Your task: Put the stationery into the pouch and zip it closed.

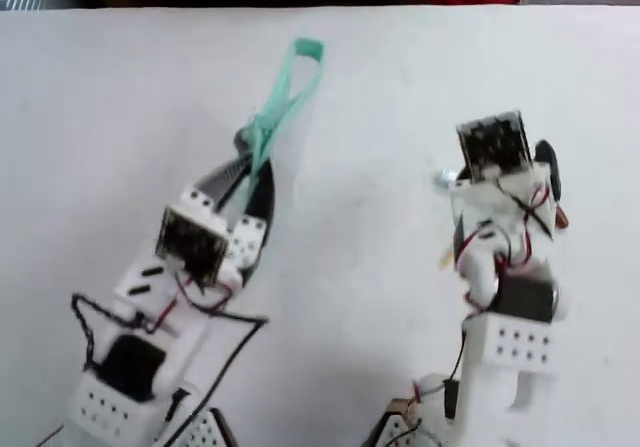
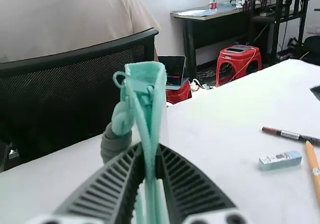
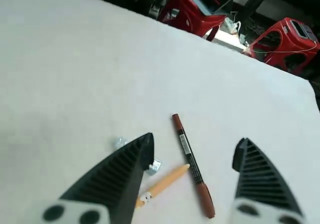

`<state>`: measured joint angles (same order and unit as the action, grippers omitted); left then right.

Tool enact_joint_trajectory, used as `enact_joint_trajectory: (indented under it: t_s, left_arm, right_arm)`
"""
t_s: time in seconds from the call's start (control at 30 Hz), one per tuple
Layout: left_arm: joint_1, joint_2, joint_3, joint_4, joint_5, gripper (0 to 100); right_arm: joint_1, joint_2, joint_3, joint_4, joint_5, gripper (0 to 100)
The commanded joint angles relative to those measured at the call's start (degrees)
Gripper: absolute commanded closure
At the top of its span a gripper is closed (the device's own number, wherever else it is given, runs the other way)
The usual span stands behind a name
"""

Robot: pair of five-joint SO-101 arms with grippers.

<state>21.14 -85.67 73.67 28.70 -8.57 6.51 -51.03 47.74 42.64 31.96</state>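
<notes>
1. Table (image 1: pixel 120 97): white top, carries every item below.
2. Left arm (image 1: pixel 170 297): at 7 o'clock on the table in the high view, angled toward 1 o'clock.
3. Right arm (image 1: pixel 505 267): at 4 o'clock on the table, pointing toward 12 o'clock.
4. Pouch (image 1: pixel 285 97): teal fabric, turned edge-on. It runs from the left arm's tip out toward 1 o'clock and sits at 10 o'clock from the right arm, well apart from the stationery.
5. Left gripper (image 2: pixel 150 154): clenched on the pouch, with both ribbed jaws pressed against its sides.
6. Right gripper (image 3: pixel 195 143): released, jaws spread wide, hanging over the stationery and touching none of it.
7. Pen (image 3: pixel 192 169): black barrel with reddish-brown ends, flat on the table below the gap between the right jaws.
8. Pencil (image 3: pixel 165 184): orange, flat on the table, its tip meeting the pen's barrel.
9. Eraser (image 2: pixel 280 160): small pale-blue block, just beside the pencil and partly hidden by one right jaw in the right wrist view.
</notes>
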Motion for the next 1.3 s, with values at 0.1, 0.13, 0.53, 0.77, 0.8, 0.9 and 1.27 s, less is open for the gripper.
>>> enact_joint_trajectory:
  t_s: [0.1, 0.13, 0.53, 0.77, 0.8, 0.9, 1.27]
  left_arm:
    - [2.5, -19.7, 5.7, 20.0, -4.1, 98]
    - [2.5, -19.6, 5.8, 21.5, -4.1, 98]
    - [-4.7, -19.0, 5.9, 25.7, -4.2, 98]
    - [-5.0, -19.0, 6.1, 25.4, -4.4, 98]
    - [-5.0, -19.0, 6.1, 25.4, -4.5, 98]
    - [-5.0, -19.0, 6.8, 25.1, -4.5, 98]
    - [-5.1, -19.0, 9.2, 22.5, -4.5, 98]
  right_arm:
    - [-1.2, 28.0, -26.2, 15.1, 12.9, 75.1]
    - [-1.3, 32.5, -30.3, 18.0, 15.6, 75.1]
    - [-1.6, 76.3, -65.2, 30.1, 34.5, 74.9]
    - [-1.8, 89.5, -76.9, 38.5, 42.1, 75.1]
    - [-1.7, 90.8, -78.3, 38.1, 42.2, 75.1]
    - [-1.4, 94.3, -82.2, 38.3, 42.3, 75.2]
    - [-0.4, 102.6, -86.8, 39.1, 45.5, 96.2]
